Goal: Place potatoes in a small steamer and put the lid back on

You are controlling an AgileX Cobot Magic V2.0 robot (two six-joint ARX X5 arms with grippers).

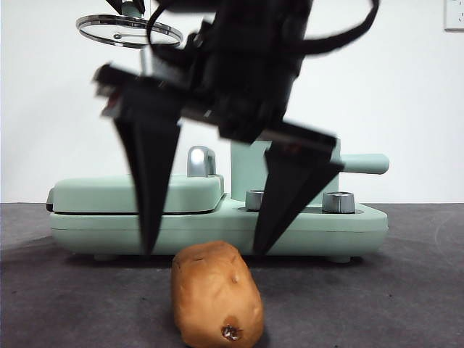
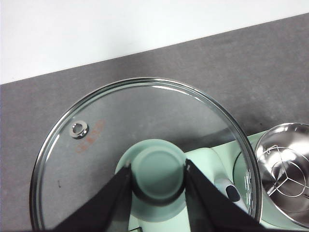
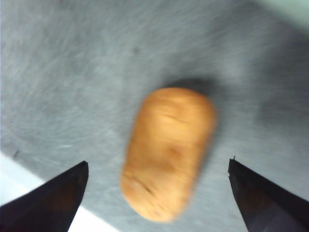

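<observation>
The orange-brown potato lies on the dark table in front of the appliance, its dark spot toward the camera. It also shows in the right wrist view. My right gripper hangs open just above the potato, one jaw on each side, in the right wrist view too. My left gripper is shut on the mint-green knob of the glass lid and holds it high at the upper left of the front view. The steamer pot stands behind the right arm, its handle pointing right. Its open steel inside shows in the left wrist view.
A mint-green appliance base spans the table behind the potato. A flat griddle cover with a chrome handle sits on its left half. Two steel knobs stand on its right half. A white wall is behind.
</observation>
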